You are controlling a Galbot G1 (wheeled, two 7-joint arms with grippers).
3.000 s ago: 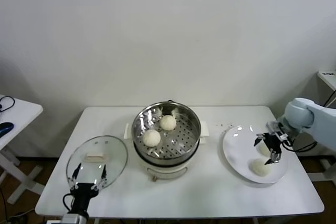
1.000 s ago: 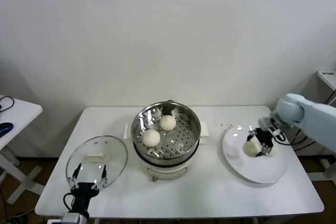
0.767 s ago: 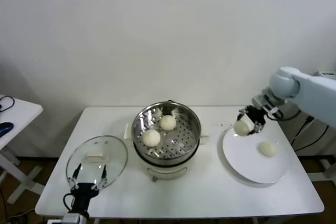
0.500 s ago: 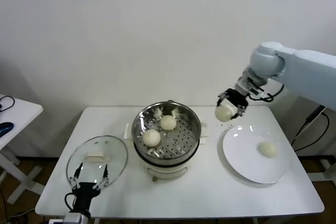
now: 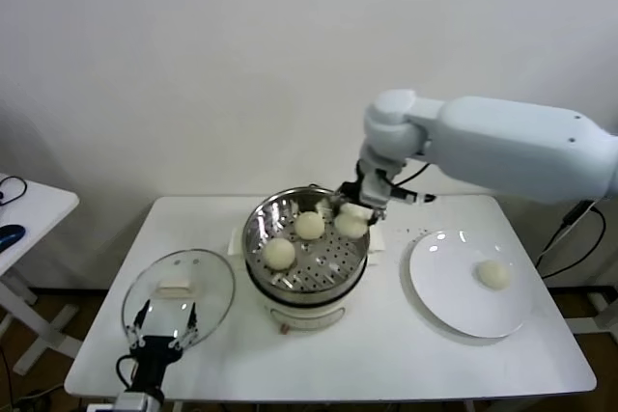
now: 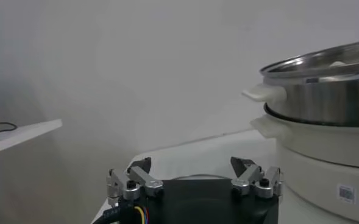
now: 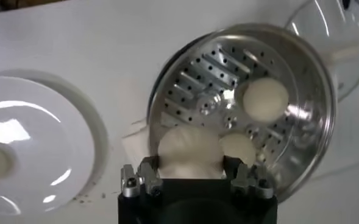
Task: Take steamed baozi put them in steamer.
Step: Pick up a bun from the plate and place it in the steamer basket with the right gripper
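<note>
My right gripper [image 5: 353,216] is shut on a cream-white steamed baozi [image 5: 351,226] and holds it just above the right inner side of the steamer [image 5: 323,260]. In the right wrist view that baozi [image 7: 188,151] fills the space between the fingers of the gripper [image 7: 191,165]. Two more baozi [image 5: 309,225] [image 5: 279,254] lie on the perforated floor. One baozi [image 5: 493,274] lies on the white plate [image 5: 449,287]. My left gripper [image 5: 166,321] stands open and idle at the front left, over the near edge of the lid; it also shows in the left wrist view [image 6: 194,167].
A round glass lid [image 5: 179,288] with a white knob lies flat at the front left of the white table [image 5: 386,354]. The steamer's side handle [image 6: 264,93] juts towards my left gripper. A second small table [image 5: 29,209] stands off to the left.
My right gripper lifted a baozi off the plate and carried it left to over the steamer's right side. One baozi stays on the plate. The left arm has not moved.
</note>
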